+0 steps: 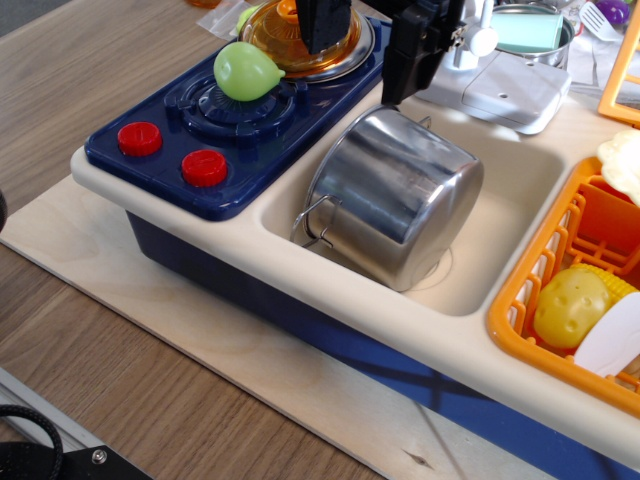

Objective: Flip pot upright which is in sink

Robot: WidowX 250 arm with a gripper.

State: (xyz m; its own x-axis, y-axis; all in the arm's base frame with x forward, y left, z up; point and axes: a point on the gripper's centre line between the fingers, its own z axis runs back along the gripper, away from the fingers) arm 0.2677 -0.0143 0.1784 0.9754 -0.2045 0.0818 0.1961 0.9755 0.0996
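The pot (pixel 395 195) lies tilted in the sink (pixel 505 185), base up toward the camera and rim down against the left wall, one wire handle (pixel 318 222) sticking out near the sink's edge. That lean probably keeps it from rolling. The gripper (pixel 375 45) hangs above, over the sink's back left corner beside the stove (pixel 215 125), likely staged for a descent; its dark jaws look apart, touching nothing. An orange rack (pixel 560 260) flanks the right
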